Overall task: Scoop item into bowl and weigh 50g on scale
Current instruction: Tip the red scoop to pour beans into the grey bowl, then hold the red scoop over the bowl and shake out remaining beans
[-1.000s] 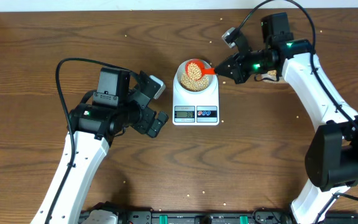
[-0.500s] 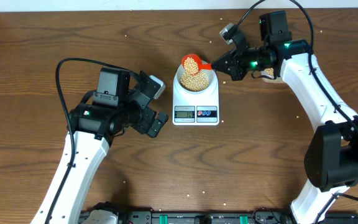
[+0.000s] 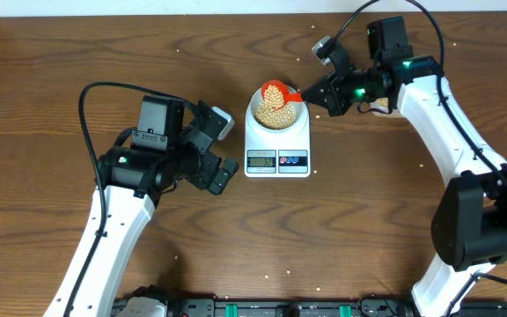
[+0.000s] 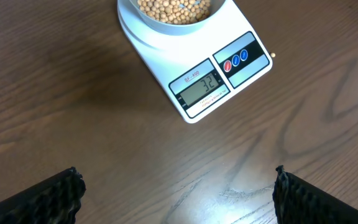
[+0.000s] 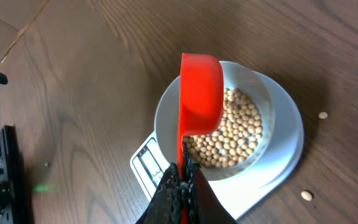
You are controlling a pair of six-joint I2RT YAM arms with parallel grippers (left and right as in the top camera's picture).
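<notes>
Held at the same height as a second ago, the red scoop [image 5: 201, 93], pinched by the right gripper [image 5: 180, 180], tips over the bowl [image 5: 166, 115] of beans [image 5: 235, 130] on the scale [image 4: 166, 62] midway along the far edge, the left gripper [image 3: 225, 148] spread wide, and the display [image 4: 202, 84] reads 32, so more seems needed.

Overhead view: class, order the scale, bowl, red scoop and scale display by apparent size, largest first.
1. scale
2. bowl
3. red scoop and display: these look nearly alike, and the scoop is held over the bowl, nearer the camera, so I leave them unranked.
</notes>
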